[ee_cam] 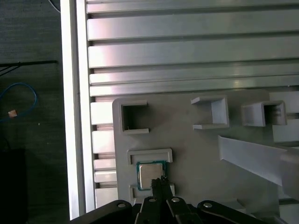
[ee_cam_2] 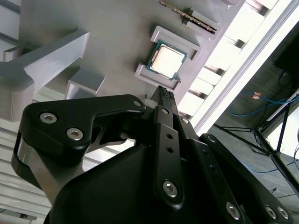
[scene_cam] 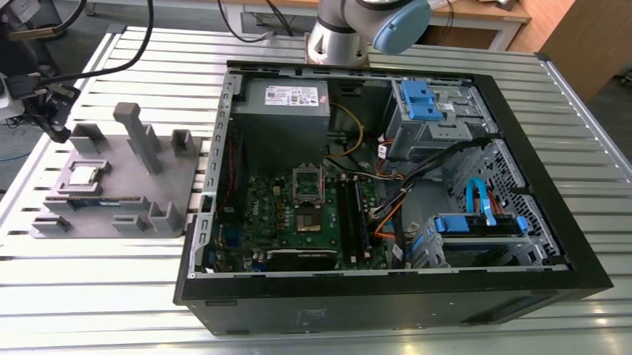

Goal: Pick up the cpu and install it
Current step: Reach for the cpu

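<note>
While the exterior view adds the computer case (scene_cam: 395,292), the end effector (ee_cam_2: 164,91) hangs narrow near the cpu (ee_cam_2: 166,62).

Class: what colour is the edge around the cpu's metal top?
Green, framing the silvery top of the cpu; it shows best in the second wrist view.

No text can be read anywhere except "DELL" on the green motherboard in the exterior view. In the exterior view a white label (scene_cam: 286,95) lies on the grey power-supply box (scene_cam: 281,122) at the far side of the open computer case (scene_cam: 582,277); its print is too fine to make out. A small pale sticker (scene_cam: 446,108) on the drive cage (scene_cam: 434,129) to the right is equally illegible. In both wrist views the metal top of the cpu (ee_cam_2: 167,63) (ee_cam: 149,173) gives no lettering that can be made out.
</note>
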